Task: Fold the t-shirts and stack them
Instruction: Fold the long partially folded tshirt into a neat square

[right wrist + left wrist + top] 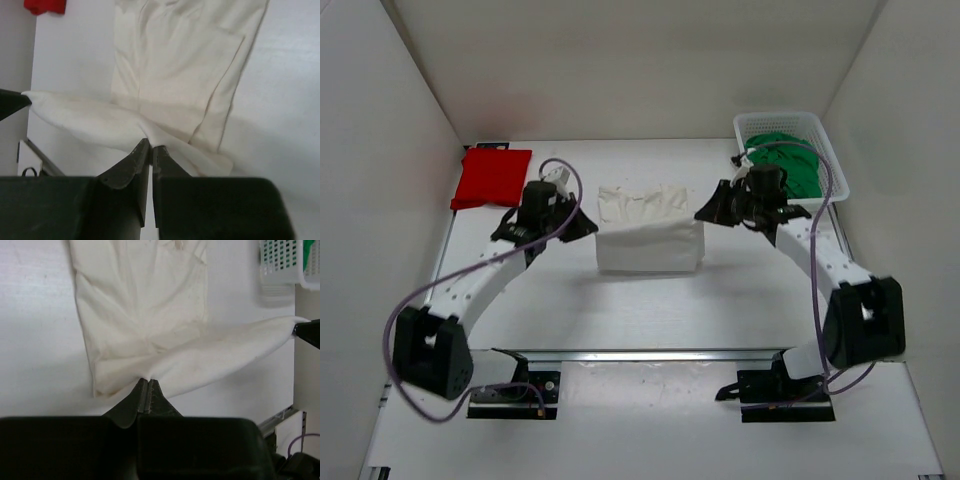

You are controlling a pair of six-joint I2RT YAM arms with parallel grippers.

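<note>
Left hand point(588, 226) and right hand point(704, 212) each clench a fold of the white t-shirt point(650, 245), stretched between them mid-desk point(650, 310). The red t-shirt point(492, 178) lies at the far left corner, and the green t-shirt point(785, 168) in the basket point(790, 120) at the far right.

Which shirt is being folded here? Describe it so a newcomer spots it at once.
On the table, look dead centre. The white shirt lies there, half folded, pinched by the left tool and right tool. Unlike it, the red shirt lies far left and the green shirt sits in the basket.
</note>
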